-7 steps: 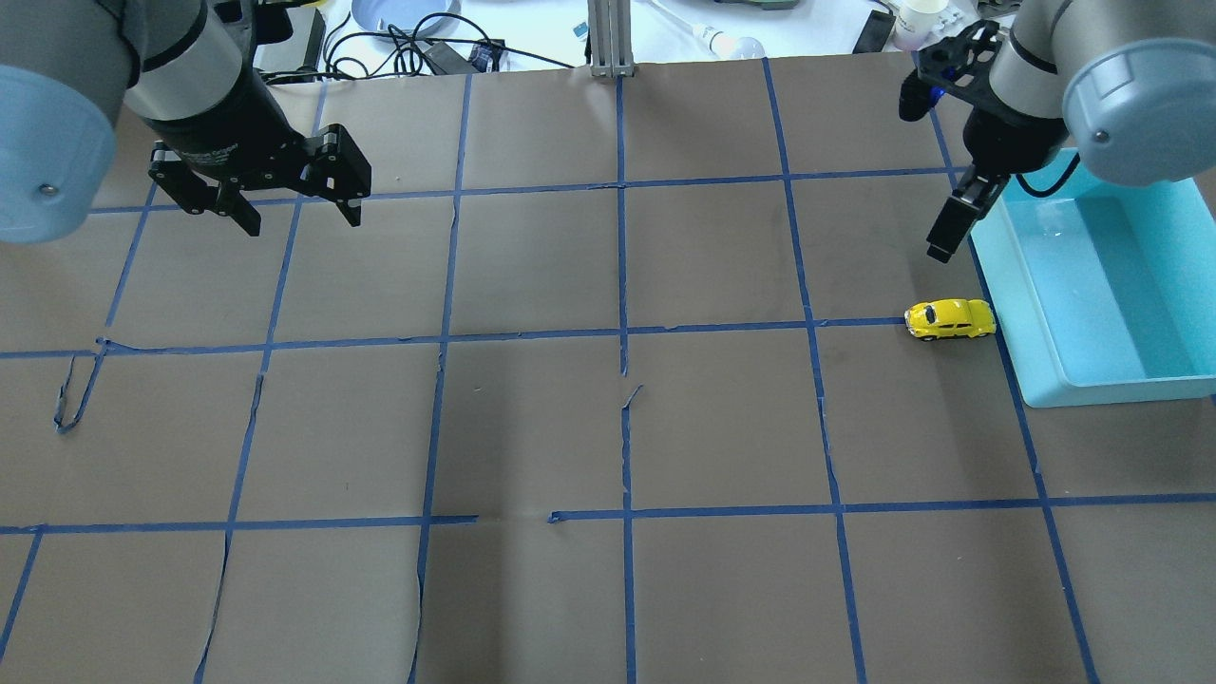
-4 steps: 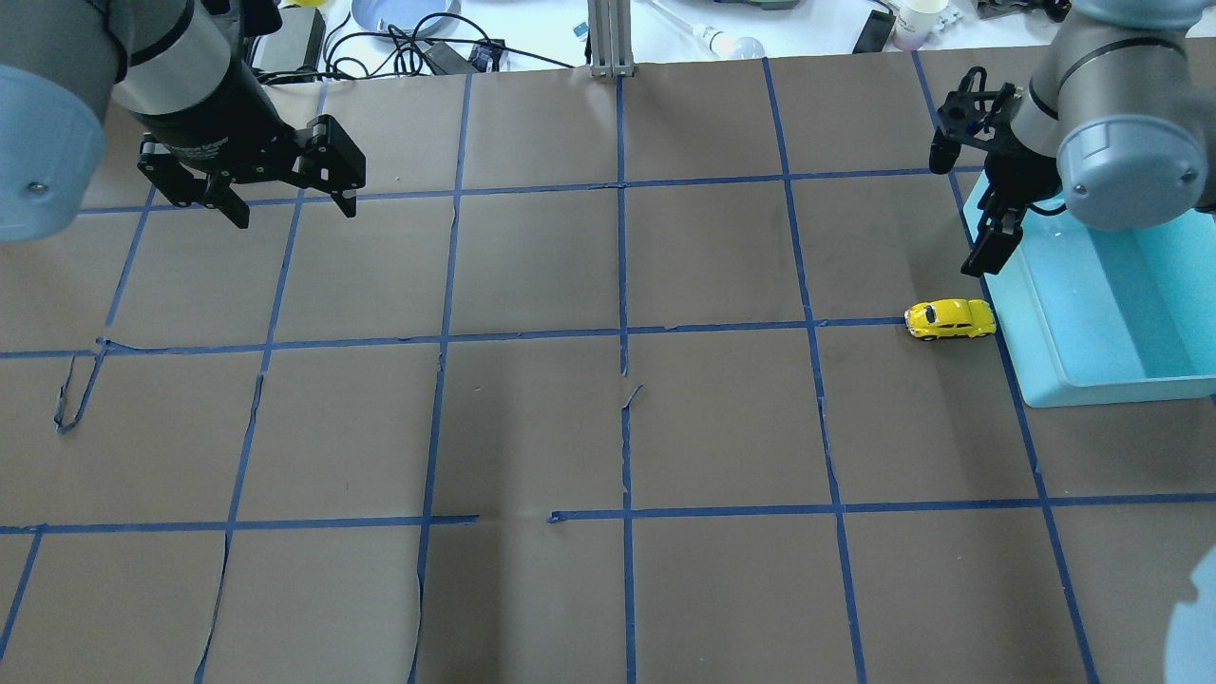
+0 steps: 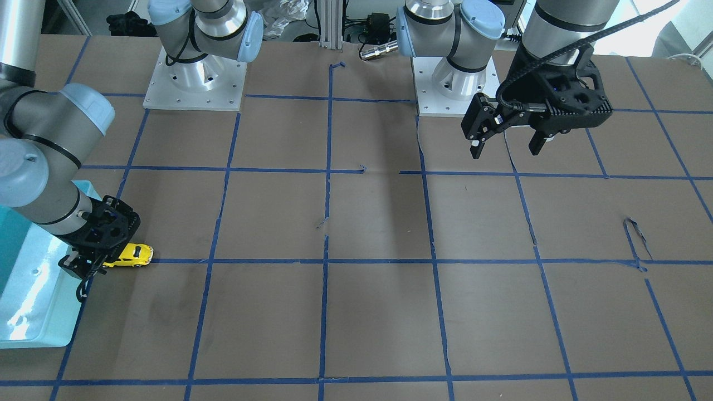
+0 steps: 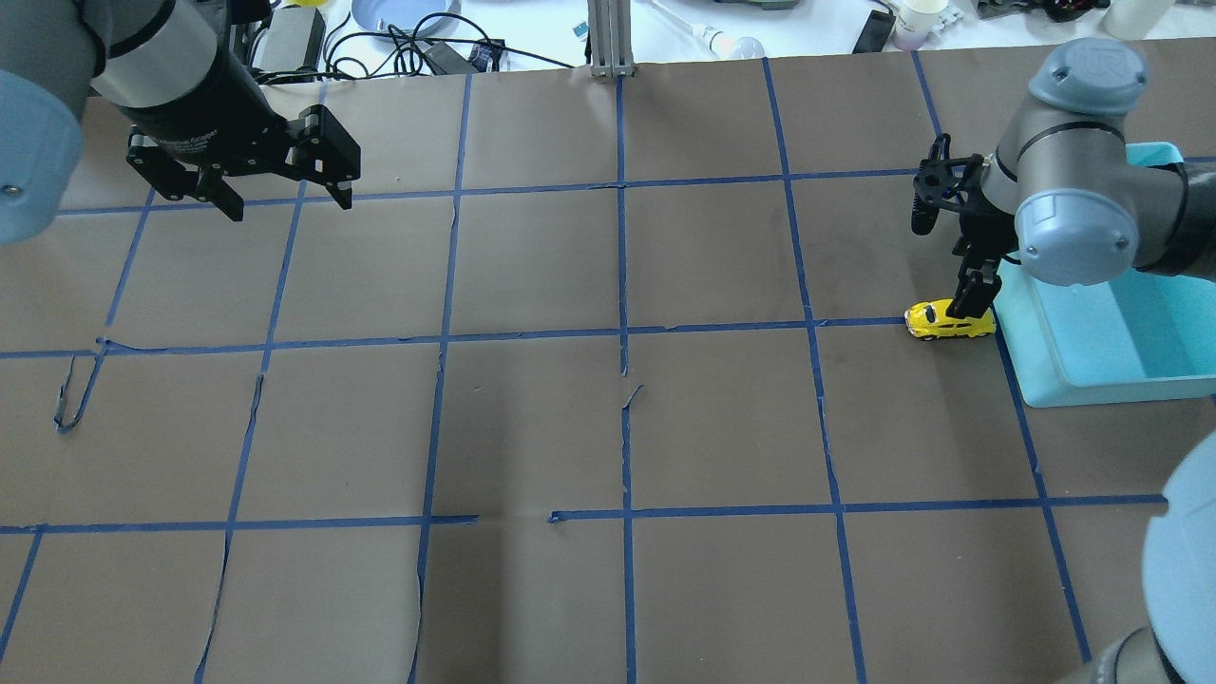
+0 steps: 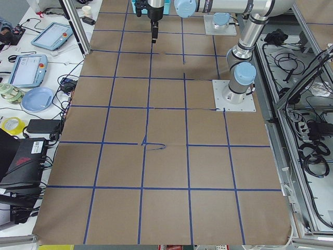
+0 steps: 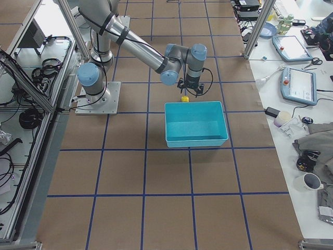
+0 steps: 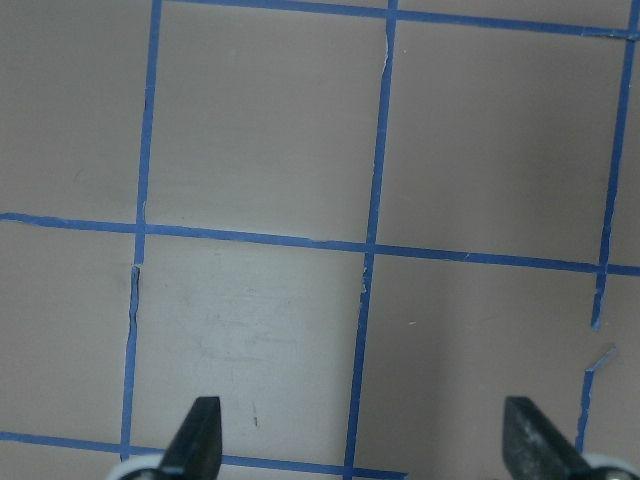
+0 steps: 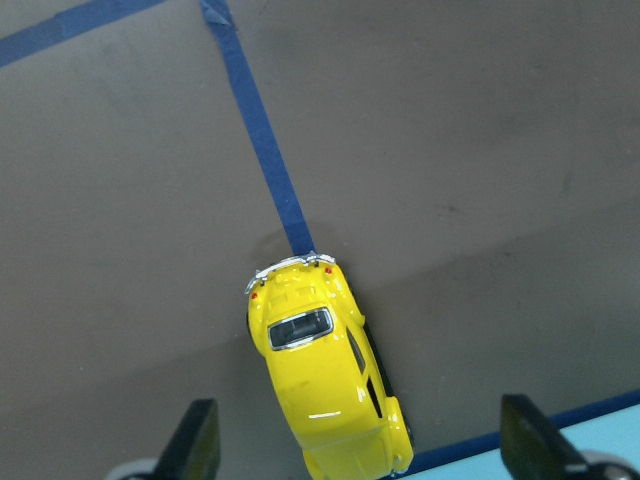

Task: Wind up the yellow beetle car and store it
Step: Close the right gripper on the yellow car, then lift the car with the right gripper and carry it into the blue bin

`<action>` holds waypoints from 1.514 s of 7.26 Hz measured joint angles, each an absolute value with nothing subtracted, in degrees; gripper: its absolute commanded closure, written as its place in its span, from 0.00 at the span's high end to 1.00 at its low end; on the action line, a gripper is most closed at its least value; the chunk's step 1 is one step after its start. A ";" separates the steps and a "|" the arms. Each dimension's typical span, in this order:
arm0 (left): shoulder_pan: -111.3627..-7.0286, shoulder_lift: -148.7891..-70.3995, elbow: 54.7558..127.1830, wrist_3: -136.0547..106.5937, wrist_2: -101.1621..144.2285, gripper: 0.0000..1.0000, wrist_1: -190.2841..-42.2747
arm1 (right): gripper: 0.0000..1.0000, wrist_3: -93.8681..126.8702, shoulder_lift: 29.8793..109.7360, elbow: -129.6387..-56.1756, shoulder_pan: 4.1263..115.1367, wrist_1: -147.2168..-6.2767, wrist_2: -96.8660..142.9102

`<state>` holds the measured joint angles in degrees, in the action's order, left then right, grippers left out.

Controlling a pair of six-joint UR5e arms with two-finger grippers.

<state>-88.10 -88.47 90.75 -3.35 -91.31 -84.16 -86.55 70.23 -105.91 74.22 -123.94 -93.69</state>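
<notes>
The car (image 8: 325, 375) stands on its wheels on the table (image 4: 532, 427), at the end of a strip of blue tape (image 8: 265, 140) and just beside the wall of the blue bin (image 4: 1092, 389). The right gripper (image 8: 362, 445) hangs over it with its fingers spread wide and nothing in them, one on each flank of the car.

The car sits a little off the gripper's middle and slightly askew. I judge that one finger could meet it first and shove or roll it away on its wheels. The glossy, rounded body could also squirt out of a pinch. The finger nearer the bin has little room and might catch the wall.

A second ago the right gripper was higher and further back, alongside the bin; it has since come down over the car, which has not moved. The left gripper (image 4: 288, 201), wide open and empty, has hardly moved.
</notes>
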 measured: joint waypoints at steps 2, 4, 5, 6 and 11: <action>-88.26 -88.18 90.70 -3.34 -91.19 1.00 -84.12 | 0.98 -86.70 68.20 -106.71 73.77 -125.21 -93.72; -88.34 -88.03 90.67 -3.42 -91.26 1.00 -83.73 | 0.38 -86.67 67.27 -107.85 73.68 -125.54 -93.54; -88.37 -87.88 90.76 -3.45 -91.33 1.00 -83.15 | 0.00 -86.66 66.78 -107.98 73.66 -125.57 -93.60; -88.47 -87.54 90.91 -3.43 -91.29 1.00 -82.76 | 0.00 -86.64 66.49 -107.88 73.66 -125.59 -93.92; -88.63 -86.40 91.44 -3.28 -90.94 1.00 -82.33 | 0.00 -85.53 70.18 -103.00 75.51 -120.87 -91.84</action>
